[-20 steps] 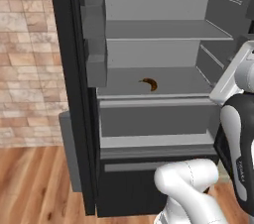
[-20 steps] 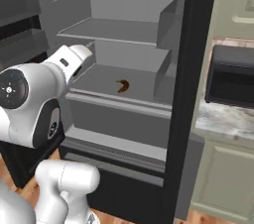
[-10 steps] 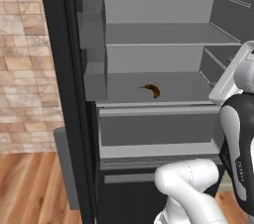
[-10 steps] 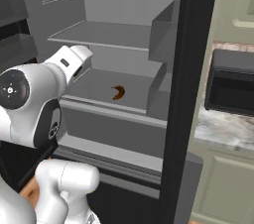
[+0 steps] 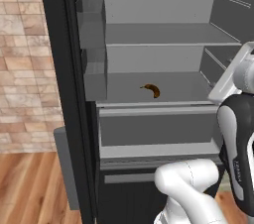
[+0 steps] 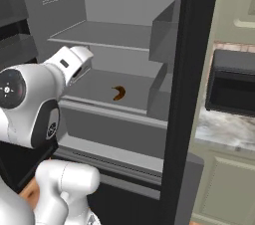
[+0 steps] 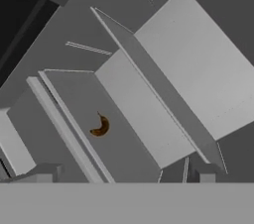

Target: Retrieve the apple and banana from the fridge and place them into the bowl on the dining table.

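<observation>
Banana (image 5: 151, 89) lies alone on the fridge's (image 5: 158, 54) lower shelf, near the middle of it and a little back from the front edge; the right base view puts it (image 6: 118, 92) between the shelf's centre and the door bins, and the hand view shows it (image 7: 99, 126) as a small curved brown shape on the tilted grey shelf. Above it runs a bare upper shelf (image 6: 107, 35). Below the banana's shelf sits a pale grey drawer front (image 5: 154, 126). Both fridge (image 6: 144, 69) doors stand open, their bins (image 5: 94, 49) grey and boxy. The white arm (image 6: 30, 104) rises in front of the fridge, its hand end at the level of the banana's shelf near the shelf's edge. The jaws sit at the bottom of the hand view, wide open. A microwave (image 6: 233, 87) sits on a marbled counter (image 6: 221, 130). A brick wall (image 5: 25, 64) and wood floor (image 5: 30, 188) lie beside the fridge.
</observation>
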{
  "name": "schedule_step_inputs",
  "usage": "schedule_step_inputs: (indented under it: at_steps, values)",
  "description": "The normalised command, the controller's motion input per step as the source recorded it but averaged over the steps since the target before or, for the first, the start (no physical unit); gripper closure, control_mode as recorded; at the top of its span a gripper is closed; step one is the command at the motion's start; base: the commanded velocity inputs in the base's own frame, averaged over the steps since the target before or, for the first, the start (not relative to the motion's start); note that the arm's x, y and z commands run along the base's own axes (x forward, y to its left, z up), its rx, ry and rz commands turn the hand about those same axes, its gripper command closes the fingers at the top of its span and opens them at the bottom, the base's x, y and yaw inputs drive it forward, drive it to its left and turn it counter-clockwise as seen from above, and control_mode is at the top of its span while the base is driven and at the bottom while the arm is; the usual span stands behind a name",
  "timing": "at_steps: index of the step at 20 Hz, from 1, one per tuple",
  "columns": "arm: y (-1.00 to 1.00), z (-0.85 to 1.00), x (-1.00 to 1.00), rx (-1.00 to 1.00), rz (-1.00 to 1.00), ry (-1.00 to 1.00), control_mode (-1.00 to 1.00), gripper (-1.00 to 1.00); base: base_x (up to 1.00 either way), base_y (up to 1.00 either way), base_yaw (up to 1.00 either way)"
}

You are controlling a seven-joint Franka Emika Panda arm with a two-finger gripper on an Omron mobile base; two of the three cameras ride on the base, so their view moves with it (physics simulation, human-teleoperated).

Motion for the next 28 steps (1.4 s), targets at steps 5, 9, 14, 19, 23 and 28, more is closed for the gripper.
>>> schedule_step_inputs:
  at_steps: [5, 9, 14, 19, 23, 28]
  values:
    - [0.03, -0.08, 0.0, 0.0, -0.21, 0.13, -1.0, -1.0, 0.0, 0.0, 0.0]
    - [0.18, -0.21, 0.0, 0.0, -0.32, 0.15, -1.0, -1.0, 0.0, 0.0, 0.0]
    - [0.06, -0.27, 0.01, 0.09, -0.36, 0.04, -1.0, -1.0, 0.0, 0.0, 0.0]
    - [0.0, -0.27, 0.0, 0.31, -0.3, 0.0, -1.0, -1.0, 0.0, 0.0, 0.0]
    - [0.0, -0.14, 0.0, 0.4, -0.26, 0.04, -1.0, -1.0, 0.0, 0.0, 0.0]
    - [0.0, 0.0, 0.1, 0.38, -0.09, 0.18, -1.0, -1.0, 0.0, 0.0, 0.0]
